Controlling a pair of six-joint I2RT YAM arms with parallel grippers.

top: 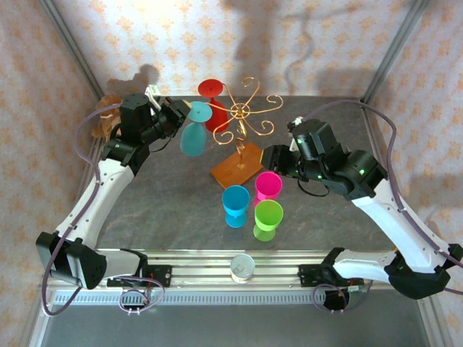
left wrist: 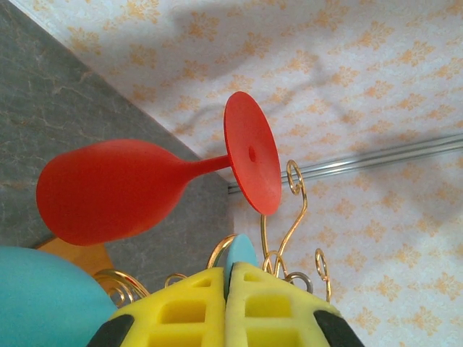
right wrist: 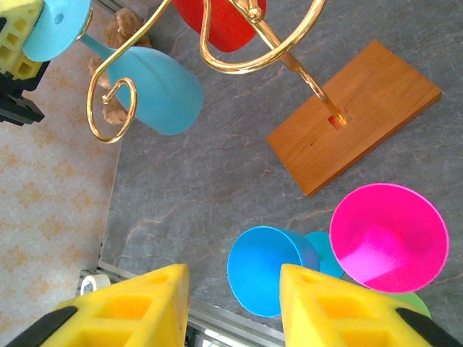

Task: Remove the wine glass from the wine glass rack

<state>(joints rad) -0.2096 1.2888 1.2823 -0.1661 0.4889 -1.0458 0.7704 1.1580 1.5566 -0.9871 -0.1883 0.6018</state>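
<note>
In the top view the wine glass rack (top: 243,113) stands in the upper middle of the frame, its gold wire arms spread above a wooden base (top: 237,166). The teal wine glass (top: 193,137) hangs bowl-down from an arm on the rack's left side. The left gripper (top: 187,113) is at the glass's foot; in the left wrist view its yellow fingers (left wrist: 184,311) are pressed together on the thin edge of that teal foot, so it holds the glass by the foot while the glass is still at the rack. A red wine glass (top: 211,92) hangs on the rack's upper side, toward the top of the frame. The right gripper (top: 269,157) sits just right of the base; its jaws are partly apart with nothing between them. Below it in the frame stand a pink glass (top: 268,185), a blue glass (top: 236,205) and a green glass (top: 268,215), close together; a roll of tape (top: 242,267) lies on the rail (top: 188,269) at the bottom middle.
</note>
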